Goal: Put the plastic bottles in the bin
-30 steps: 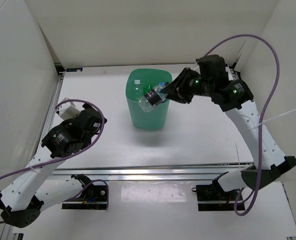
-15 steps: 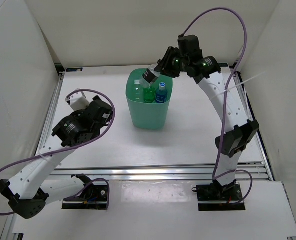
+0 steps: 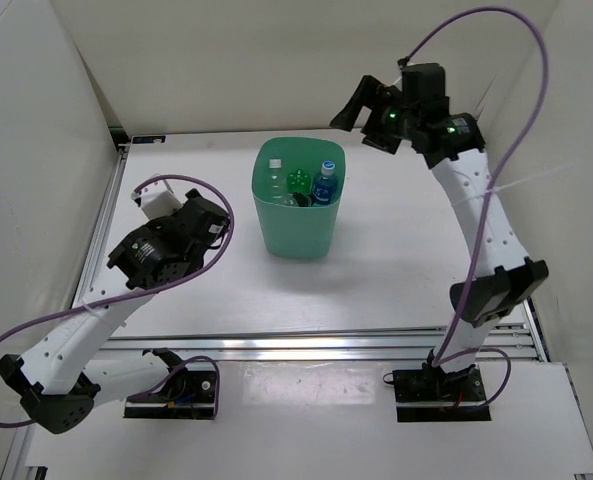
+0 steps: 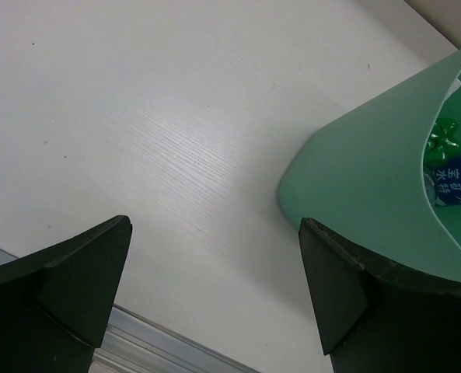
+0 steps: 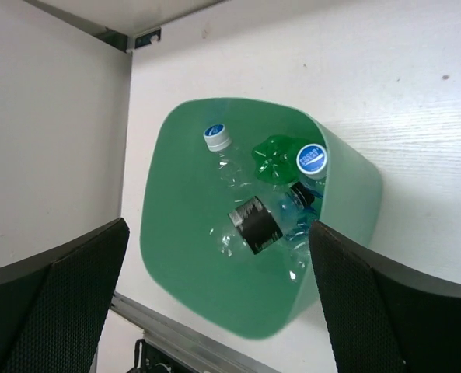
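Observation:
The mint-green bin (image 3: 296, 228) stands mid-table with the plastic bottles inside it. In the right wrist view I look down into the bin (image 5: 176, 241): a short clear bottle with a black label (image 5: 255, 224) lies on top, beside a green bottle (image 5: 277, 158), a blue-capped bottle (image 5: 312, 159) and a clear capped bottle (image 5: 218, 138). My right gripper (image 3: 359, 105) (image 5: 218, 231) hangs open and empty, high above the bin's far right side. My left gripper (image 3: 213, 222) (image 4: 214, 225) is open and empty over bare table, left of the bin wall (image 4: 354, 179).
White walls close in the table on the left, back and right. An aluminium rail (image 3: 306, 345) runs along the near edge. Purple cables loop from both arms, the right one arching high (image 3: 486, 15).
The right gripper held the black-label bottle over the bin, then opened; the bottle now lies in the bin. The right arm has drawn back right. The left arm barely shifted.

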Controlling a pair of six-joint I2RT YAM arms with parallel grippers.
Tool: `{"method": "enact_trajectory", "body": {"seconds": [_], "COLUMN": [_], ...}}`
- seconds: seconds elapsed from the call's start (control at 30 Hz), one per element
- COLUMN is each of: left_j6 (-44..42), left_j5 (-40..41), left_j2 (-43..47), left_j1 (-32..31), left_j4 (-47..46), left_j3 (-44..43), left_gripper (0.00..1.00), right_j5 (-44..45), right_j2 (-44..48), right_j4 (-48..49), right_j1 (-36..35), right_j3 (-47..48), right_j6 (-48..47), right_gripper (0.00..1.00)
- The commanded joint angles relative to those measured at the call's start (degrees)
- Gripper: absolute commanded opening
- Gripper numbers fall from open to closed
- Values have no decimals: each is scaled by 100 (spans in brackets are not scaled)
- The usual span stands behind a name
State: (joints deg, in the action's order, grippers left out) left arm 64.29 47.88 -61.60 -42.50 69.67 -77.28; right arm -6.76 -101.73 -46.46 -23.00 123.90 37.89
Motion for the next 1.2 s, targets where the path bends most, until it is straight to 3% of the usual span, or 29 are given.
{"method": "enact_trajectory", "body": {"seconds": [0.0,0.4,0.87,0.97,1.03,1.17], "left_j6": [-48,66,66,670,2047,2613], "left_j5": [284,819,3218,3561,3746,3808], "left_j2": [-10,-62,-202,-711,-1256,-1846], "left_j1": [14,66,242,417,566,848], "left_j4": [82,346,-164,273,966,1189], "left_j3": [-112,-7,1381,1574,1575,1803], "left_gripper": [100,100,100,100,100,100], "right_j5": [-395,-1538,-432,-133,131,490], "right_j2": [645,1085,2079,2193,2315,2474], "right_j4": [102,-478,-918,-1058,-1111,-1173], "right_j1": [357,1306,1720,1720,1720,1720], "right_j3": [-329,-1138,-2334,-2387,-2440,-2791], "right_j6": [-282,-484,-941,-941,-994,-994], "right_gripper": [100,100,100,100,100,100]}}
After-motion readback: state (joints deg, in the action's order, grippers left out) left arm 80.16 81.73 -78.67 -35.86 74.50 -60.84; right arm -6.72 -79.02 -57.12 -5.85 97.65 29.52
